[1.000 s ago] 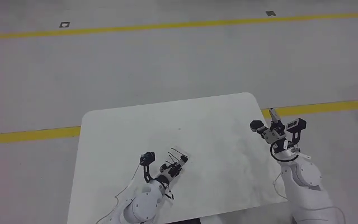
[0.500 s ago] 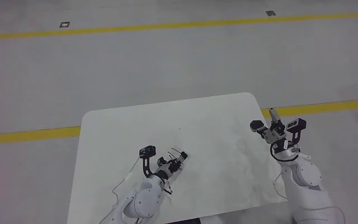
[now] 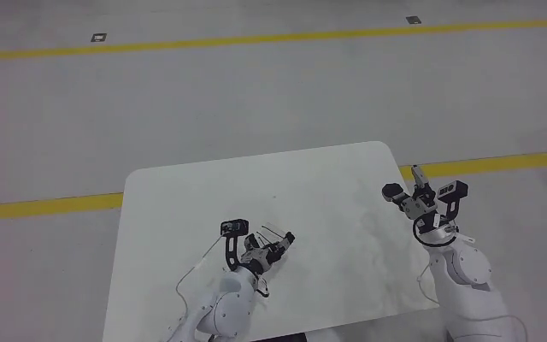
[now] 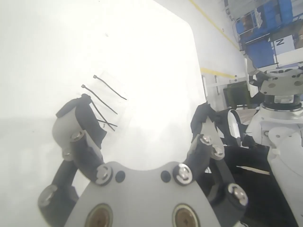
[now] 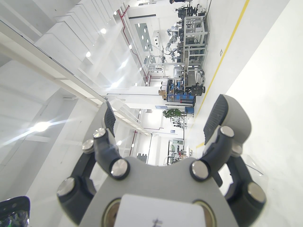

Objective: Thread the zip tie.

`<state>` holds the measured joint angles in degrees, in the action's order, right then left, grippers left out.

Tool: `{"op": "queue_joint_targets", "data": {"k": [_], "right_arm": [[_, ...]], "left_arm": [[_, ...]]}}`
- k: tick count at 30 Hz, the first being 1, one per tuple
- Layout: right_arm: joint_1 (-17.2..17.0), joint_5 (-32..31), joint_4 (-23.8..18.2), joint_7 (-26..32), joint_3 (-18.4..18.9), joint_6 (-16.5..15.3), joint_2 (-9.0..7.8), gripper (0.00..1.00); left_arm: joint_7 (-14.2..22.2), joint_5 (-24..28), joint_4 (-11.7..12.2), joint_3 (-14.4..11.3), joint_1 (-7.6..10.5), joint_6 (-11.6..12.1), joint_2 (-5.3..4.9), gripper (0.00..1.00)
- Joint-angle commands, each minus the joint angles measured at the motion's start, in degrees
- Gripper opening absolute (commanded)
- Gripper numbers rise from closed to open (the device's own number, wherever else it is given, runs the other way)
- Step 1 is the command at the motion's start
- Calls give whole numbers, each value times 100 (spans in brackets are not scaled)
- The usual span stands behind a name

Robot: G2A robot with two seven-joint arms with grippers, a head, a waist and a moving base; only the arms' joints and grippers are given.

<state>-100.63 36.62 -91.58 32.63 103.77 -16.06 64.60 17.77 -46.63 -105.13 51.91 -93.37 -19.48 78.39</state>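
Threading has not begun. No tie is looped, no tail is entered into a head, and none is lifted. Several zip ties (image 4: 99,99) lie loose and straight on the table (image 4: 118,36), close together in the near-centre part of its surface, as the top view (image 3: 272,231) shows. The left gripper (image 4: 142,106) is low over the table directly beside them, with its jaws spread wide and nothing between them. The dark pad of one jaw overlaps the head end of the nearest tie; whether it touches cannot be told. The right gripper (image 5: 164,109) is raised at the table's right edge, well apart from the ties, with its jaws also spread and empty. The steps left, by judgement, are the whole task: picking up one tie, presenting its tail and head, and passing the tail through the head. Each tie is a thin, black, flexible plastic strip with a small square head at one end and a tapered tail at the other; two of them cross near their tails. The table is white, smooth and matte, with rounded corners. The jaws are grey metal links carrying ribbed dark pads.
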Motion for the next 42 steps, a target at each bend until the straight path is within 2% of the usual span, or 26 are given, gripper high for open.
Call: {"op": "queue_joint_targets", "data": {"k": [1,3,6,7,9,10,11,12,20,22,24,30,33,35,36,39,40,42], "right_arm": [[0,0,0,0,0,0,0,100],[0,0,0,0,0,0,0,100],[0,0,0,0,0,0,0,100],[0,0,0,0,0,0,0,100],[0,0,0,0,0,0,0,100],[0,0,0,0,0,0,0,100],[0,0,0,0,0,0,0,100],[0,0,0,0,0,0,0,100],[0,0,0,0,0,0,0,100],[0,0,0,0,0,0,0,100],[0,0,0,0,0,0,0,100],[0,0,0,0,0,0,0,100],[0,0,0,0,0,0,0,100],[0,0,0,0,0,0,0,100],[0,0,0,0,0,0,0,100],[0,0,0,0,0,0,0,100],[0,0,0,0,0,0,0,100],[0,0,0,0,0,0,0,100]], "left_arm": [[297,-562,-106,109,-124,0,142,100],[609,-907,-215,223,-243,0,301,100],[1176,-1694,-296,414,-377,0,611,100],[1448,-2061,-307,492,-421,0,759,100],[1905,-2106,-361,815,-622,0,1052,100],[2118,-2436,-466,866,-675,0,1195,100],[2341,-3107,-685,877,-747,0,1360,100],[2401,-3194,-751,904,-747,0,1391,100],[2401,-3194,-751,904,-747,0,1391,100],[2347,-3003,-658,908,-680,0,1389,100],[2345,-3176,-490,849,-598,0,1401,100],[2650,-3471,-23,1221,-389,0,1656,100],[2846,-3588,214,1350,-258,0,1753,100],[2967,-3735,314,1404,-187,0,1793,89],[3045,-3748,357,1425,-168,0,1803,78],[3236,-3878,503,1460,-89,0,1831,56],[3273,-3907,552,1473,-68,0,1839,51],[3344,-3923,634,1489,-17,0,1855,49]]}}
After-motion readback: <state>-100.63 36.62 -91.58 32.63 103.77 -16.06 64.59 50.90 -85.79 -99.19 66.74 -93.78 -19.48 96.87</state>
